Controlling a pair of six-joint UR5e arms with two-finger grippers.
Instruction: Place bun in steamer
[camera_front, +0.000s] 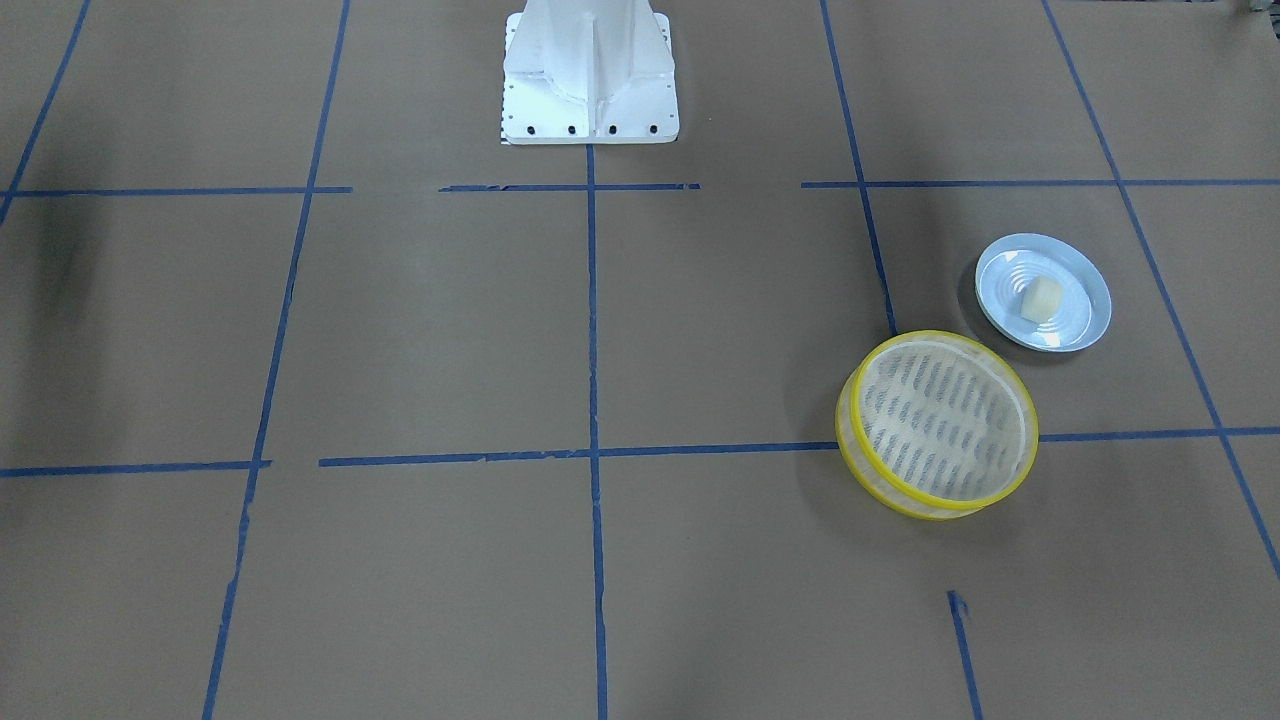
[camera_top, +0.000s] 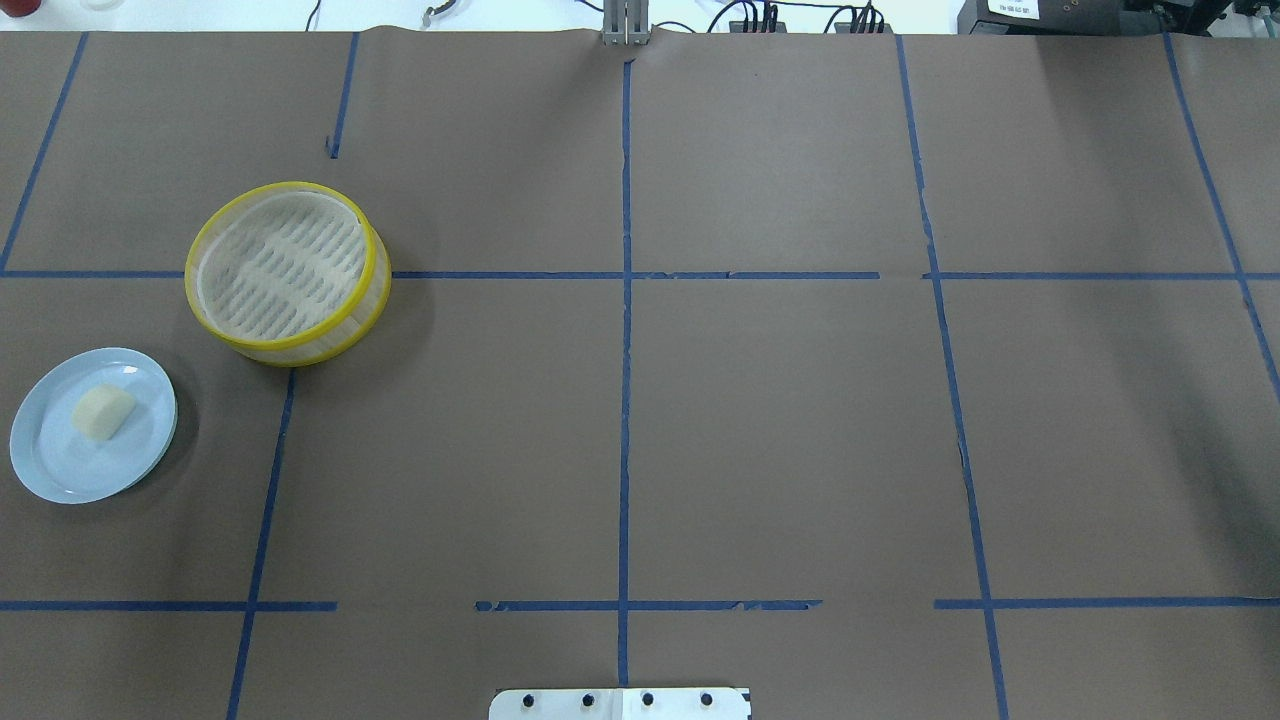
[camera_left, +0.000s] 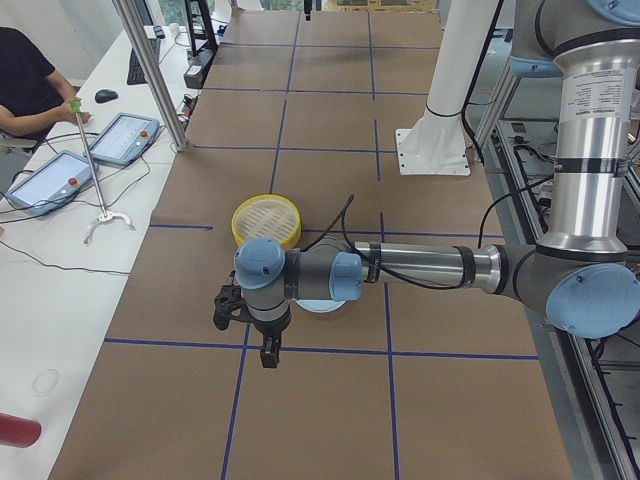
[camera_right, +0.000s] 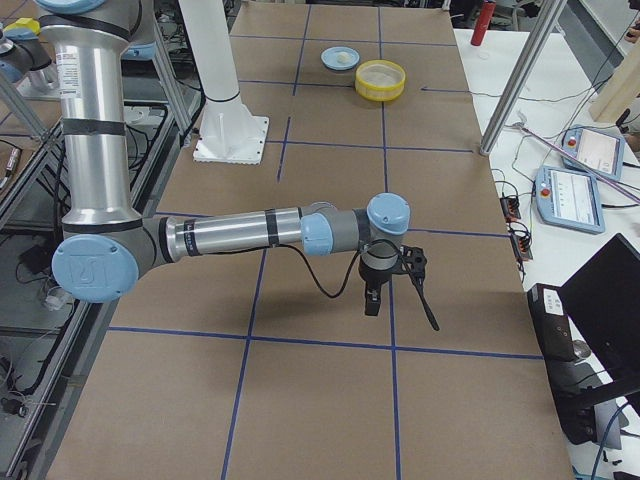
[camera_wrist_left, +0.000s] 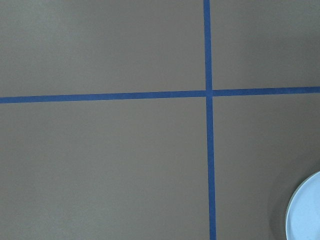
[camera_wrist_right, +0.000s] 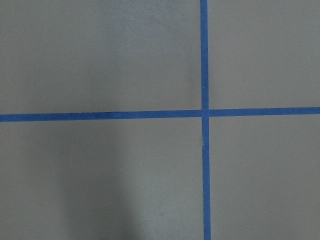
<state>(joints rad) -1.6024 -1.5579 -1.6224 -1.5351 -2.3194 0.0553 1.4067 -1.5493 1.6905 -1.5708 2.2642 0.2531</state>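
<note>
The cream-white bun (camera_front: 1040, 298) lies on a pale blue plate (camera_front: 1078, 325), also in the overhead view (camera_top: 103, 411). The yellow-rimmed steamer (camera_front: 900, 498) stands empty beside the plate, a little apart from it (camera_top: 300, 350). My left gripper (camera_left: 245, 335) hangs above the table on the near side of the plate in the exterior left view; the arm hides the bun there. My right gripper (camera_right: 400, 305) hangs over bare table far from the steamer (camera_right: 380, 92). I cannot tell whether either gripper is open or shut.
Brown paper with blue tape lines covers the table. The white robot base (camera_front: 590, 75) stands at mid-table on the robot's side. The plate's edge (camera_wrist_left: 306, 212) shows in the left wrist view. Tablets (camera_left: 60, 175) and an operator sit on the side bench.
</note>
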